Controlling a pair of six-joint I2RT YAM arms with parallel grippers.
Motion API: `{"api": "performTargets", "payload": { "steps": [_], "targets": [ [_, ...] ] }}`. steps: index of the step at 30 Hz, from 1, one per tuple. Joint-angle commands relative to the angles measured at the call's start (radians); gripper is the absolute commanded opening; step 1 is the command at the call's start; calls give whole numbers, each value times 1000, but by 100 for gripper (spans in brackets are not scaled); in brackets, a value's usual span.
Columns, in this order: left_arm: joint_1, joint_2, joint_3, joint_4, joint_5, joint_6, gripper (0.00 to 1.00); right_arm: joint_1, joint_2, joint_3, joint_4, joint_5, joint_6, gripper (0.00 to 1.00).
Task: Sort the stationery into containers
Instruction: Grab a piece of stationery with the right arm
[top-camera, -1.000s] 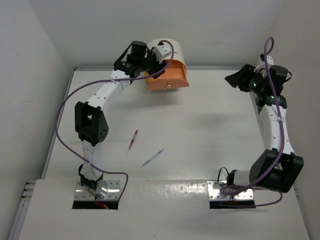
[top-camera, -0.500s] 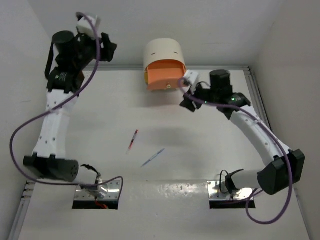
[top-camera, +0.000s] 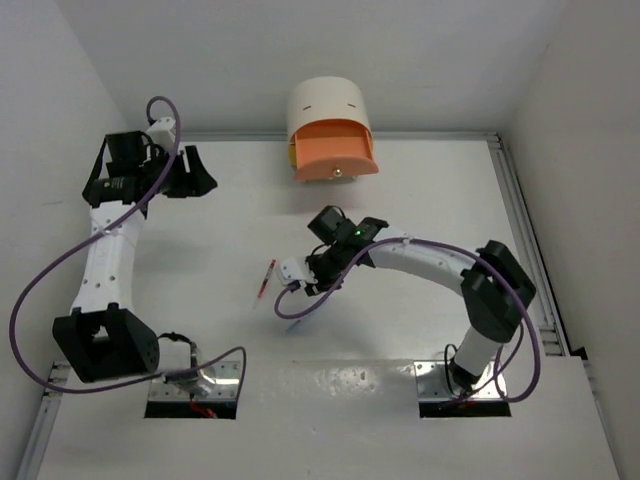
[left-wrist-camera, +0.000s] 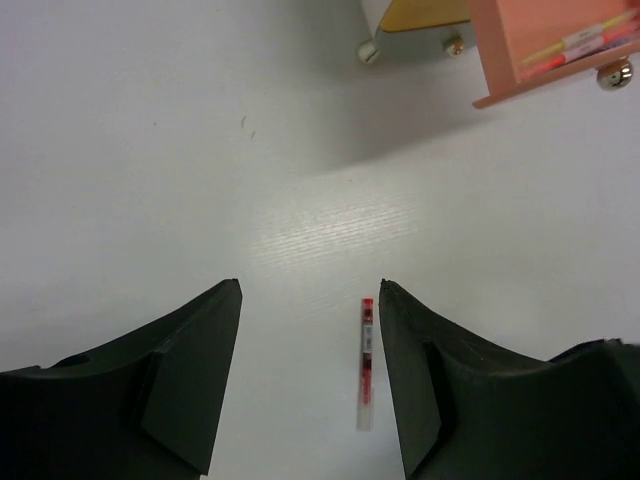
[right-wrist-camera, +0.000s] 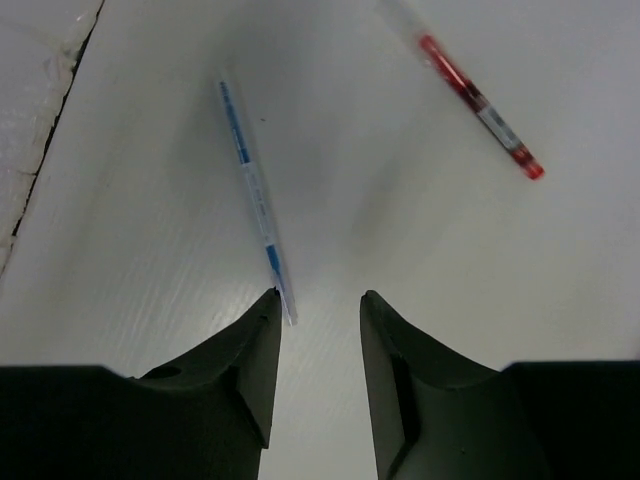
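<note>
A red pen (top-camera: 266, 279) and a blue pen (right-wrist-camera: 254, 190) lie on the white table mid-front. My right gripper (top-camera: 300, 280) is open and low over them. In the right wrist view its gripper (right-wrist-camera: 320, 296) has the blue pen's near end beside the left fingertip (right-wrist-camera: 268, 305), with the red pen (right-wrist-camera: 478, 105) farther off to the upper right. My left gripper (top-camera: 196, 175) is open and empty, high at the far left; its view looks down on the red pen (left-wrist-camera: 366, 362). The cream arched box (top-camera: 324, 99) holds an open orange drawer (top-camera: 335, 152).
In the left wrist view the orange drawer (left-wrist-camera: 520, 30) holds yellow and pink sticks (left-wrist-camera: 580, 45), with a yellow drawer (left-wrist-camera: 425, 12) and small round knobs (left-wrist-camera: 368, 50) beside it. A purple cable loop (top-camera: 300, 314) hangs from the right wrist near the blue pen. Walls enclose the table.
The right arm swung from beside the orange drawer down to the pens mid-table. The left arm dropped from high at the back left and turned toward the table. Pens have not moved.
</note>
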Motion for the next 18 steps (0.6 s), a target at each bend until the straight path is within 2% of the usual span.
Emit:
{"api": "performTargets", "payload": {
  "steps": [1, 5, 12, 18],
  "targets": [
    [33, -82, 22, 13, 80, 3, 64, 54, 19, -21, 13, -4, -122, 37],
    [68, -96, -24, 16, 120, 0, 63, 111, 78, -85, 85, 5, -102, 39],
    [119, -96, -82, 4, 185, 9, 63, 163, 160, -64, 110, 40, -97, 52],
    [164, -102, -92, -9, 228, 20, 63, 165, 205, -38, 110, 42, -97, 49]
  ]
}}
